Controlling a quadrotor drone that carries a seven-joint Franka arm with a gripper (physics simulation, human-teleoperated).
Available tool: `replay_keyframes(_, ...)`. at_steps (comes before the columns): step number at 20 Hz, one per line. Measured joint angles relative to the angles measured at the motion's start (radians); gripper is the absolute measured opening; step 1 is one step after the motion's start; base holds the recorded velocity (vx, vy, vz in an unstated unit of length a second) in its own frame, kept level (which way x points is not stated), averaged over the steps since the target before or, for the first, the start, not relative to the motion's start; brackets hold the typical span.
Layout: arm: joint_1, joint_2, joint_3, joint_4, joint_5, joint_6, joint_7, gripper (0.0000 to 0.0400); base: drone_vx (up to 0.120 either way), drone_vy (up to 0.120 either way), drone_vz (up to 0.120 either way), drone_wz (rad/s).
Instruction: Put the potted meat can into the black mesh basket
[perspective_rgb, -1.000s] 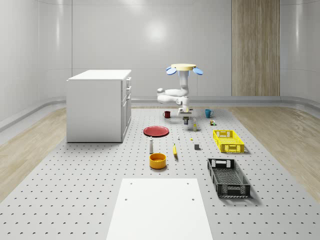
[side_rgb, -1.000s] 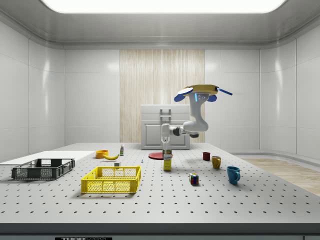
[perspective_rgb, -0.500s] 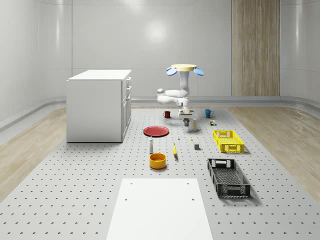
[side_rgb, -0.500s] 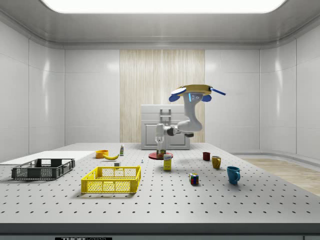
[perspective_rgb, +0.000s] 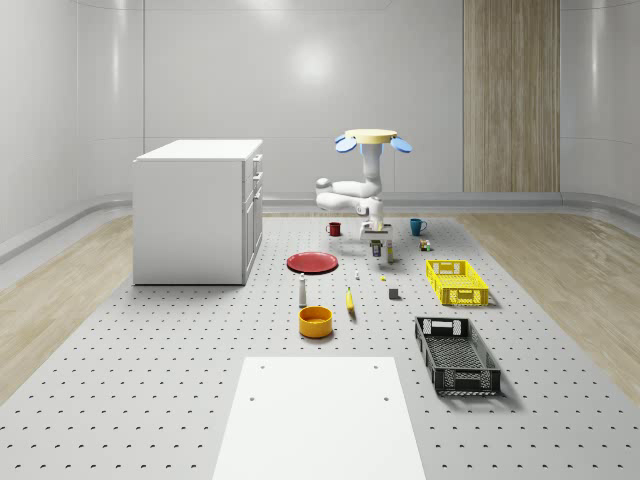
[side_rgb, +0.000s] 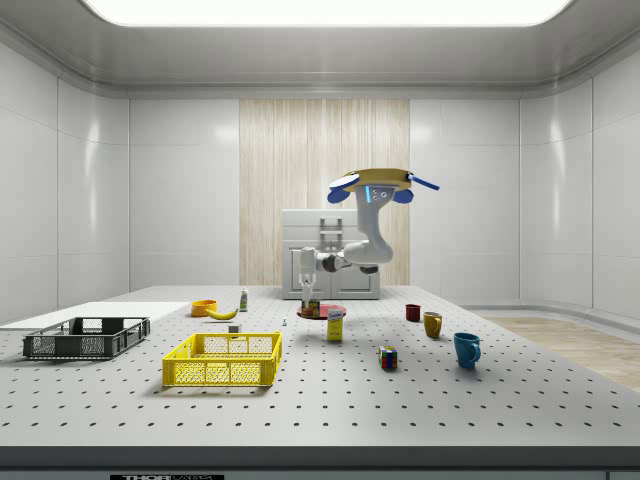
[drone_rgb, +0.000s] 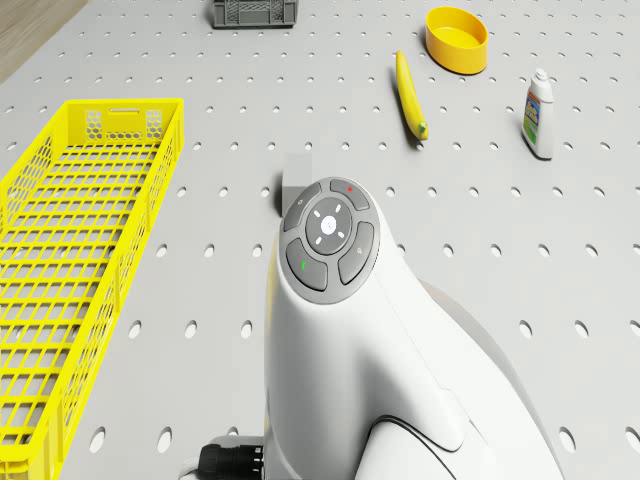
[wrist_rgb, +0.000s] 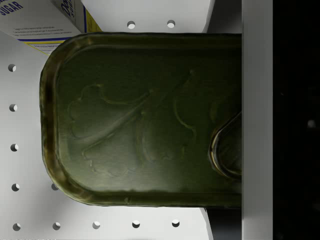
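The whole-scene view looks down the worktop (perspective_rgb: 150, 400) from afar; the side view sits low at its edge. Both share the drone (perspective_rgb: 371, 139). The wrist view presses close over a can (wrist_rgb: 145, 120).

The drone (side_rgb: 378, 181) hovers above the far part of the perforated floor, its arm (side_rgb: 362, 248) bent downward and forward, the gripper (side_rgb: 309, 299) pointing down, fingers clamped on the potted meat can (wrist_rgb: 145, 117).
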Motion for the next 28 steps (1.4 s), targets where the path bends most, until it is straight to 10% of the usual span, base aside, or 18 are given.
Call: replay_keyframes(28,-0.008,-0.038,0.006,0.002,0.015,0.035,0.010,0.0284,0.120,0.013,0.016,0.000)
